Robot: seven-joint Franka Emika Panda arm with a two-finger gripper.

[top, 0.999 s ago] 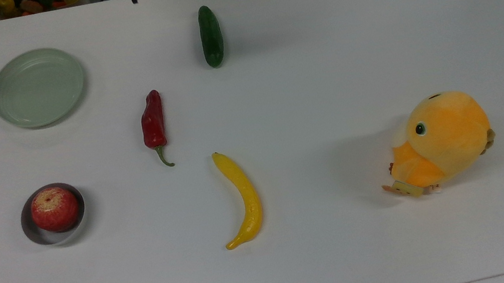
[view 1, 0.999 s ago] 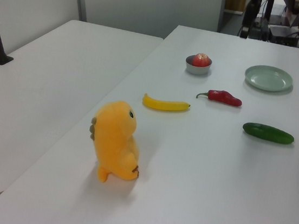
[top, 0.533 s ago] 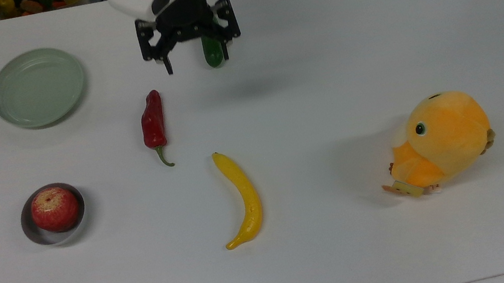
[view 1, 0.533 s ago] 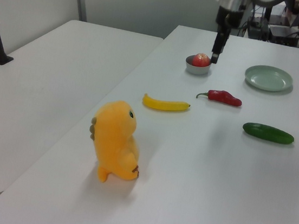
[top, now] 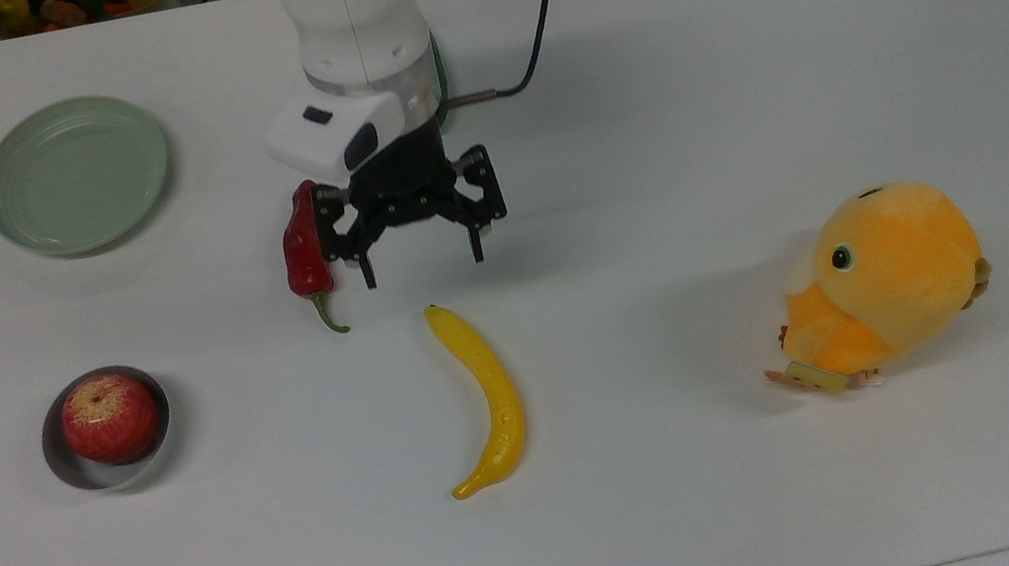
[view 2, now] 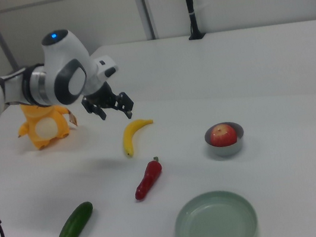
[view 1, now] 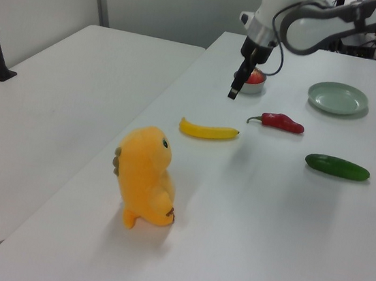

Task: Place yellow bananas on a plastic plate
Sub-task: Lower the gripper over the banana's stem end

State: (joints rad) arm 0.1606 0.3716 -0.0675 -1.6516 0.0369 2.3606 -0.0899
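The yellow banana point(top: 487, 397) point(view 1: 208, 131) point(view 2: 133, 135) lies flat on the white table, near the middle. The pale mint-green plastic plate point(top: 76, 176) point(view 1: 338, 98) point(view 2: 215, 223) sits bare at the top view's upper left. My gripper point(top: 423, 265) point(view 1: 234, 91) point(view 2: 116, 112) hangs open above the table, holding nothing. In the top view it is just past the banana's upper tip, beside the red chilli point(top: 305, 249). The white arm reaches in from the top view's upper edge.
A dark green cucumber point(view 1: 337, 167) point(view 2: 74, 228) lies behind the arm. A red apple point(top: 109, 418) sits in a small grey bowl point(top: 63, 469) at the top view's lower left. An orange plush toy point(top: 884, 284) stands at the top view's right.
The arm came in from the top view's upper edge and carried the open gripper down over the cucumber to the banana's upper tip. Nothing on the table moved.
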